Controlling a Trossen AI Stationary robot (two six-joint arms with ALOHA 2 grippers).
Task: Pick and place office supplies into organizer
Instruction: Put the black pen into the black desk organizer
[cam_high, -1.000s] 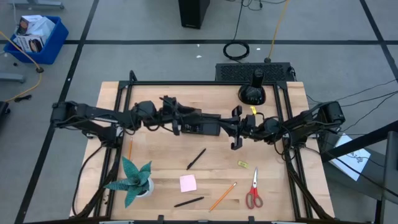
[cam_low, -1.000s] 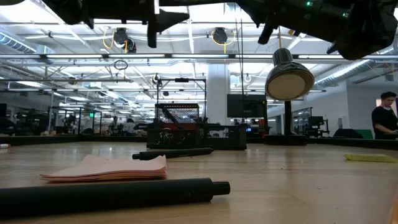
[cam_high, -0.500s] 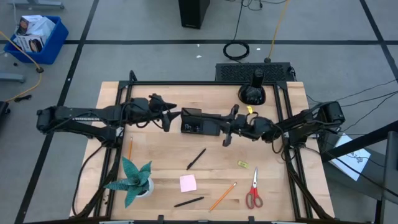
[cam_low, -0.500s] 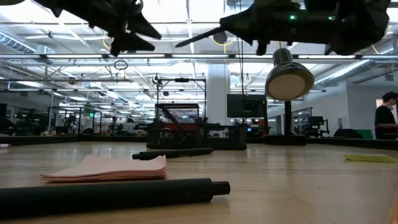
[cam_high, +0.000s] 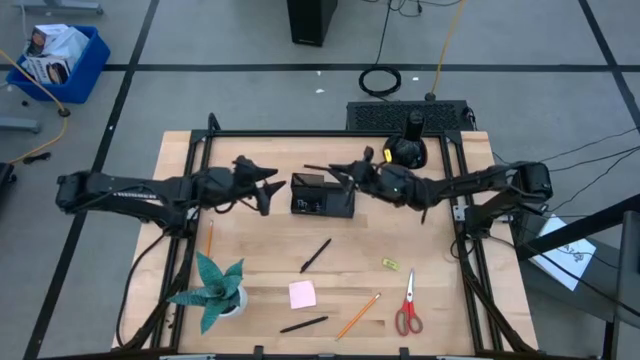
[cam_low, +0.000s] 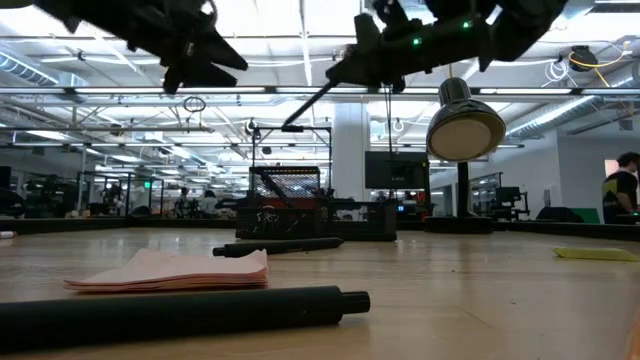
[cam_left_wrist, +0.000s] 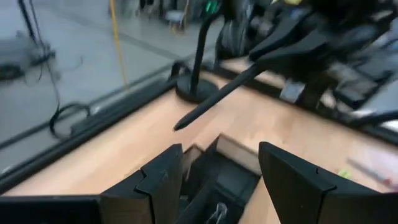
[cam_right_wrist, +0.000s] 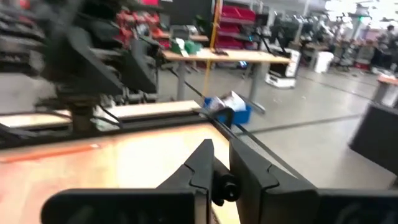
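The black organizer (cam_high: 322, 195) rests on its base at the table's middle. My right gripper (cam_high: 350, 172) hovers over its far right corner, shut on a black pen (cam_high: 322, 168) whose free tip points toward the table's left. My left gripper (cam_high: 262, 186) is open, raised just left of the organizer, with the tray below its fingers in the left wrist view (cam_left_wrist: 217, 186). Loose on the table lie a black pen (cam_high: 316, 255), another black pen (cam_high: 303, 324), a pink sticky pad (cam_high: 302, 294), orange pencils (cam_high: 358, 315) (cam_high: 209, 238), red-handled scissors (cam_high: 408, 305) and a yellow piece (cam_high: 390, 264). My right gripper pinches the black pen's rear end (cam_right_wrist: 217, 185) between its two fingers. The pen sticks out beyond the fingertips, roughly in line with them, and slants down toward the table's left. It is lifted clear, with its tip (cam_low: 287, 128) in the air above the organizer.
A teal spiky plant (cam_high: 215, 290) stands near the front left. A black domed lamp (cam_high: 405, 148) stands at the far edge, right of the organizer. A black frame (cam_high: 300, 133) rims the table. Bare wood lies between the organizer and the loose supplies.
My right gripper has swung from the organizer's near right side up toward the far edge and leftward, turning so the pen now points left and slants down over the organizer. My left gripper has drawn back from the organizer toward the table's left edge.
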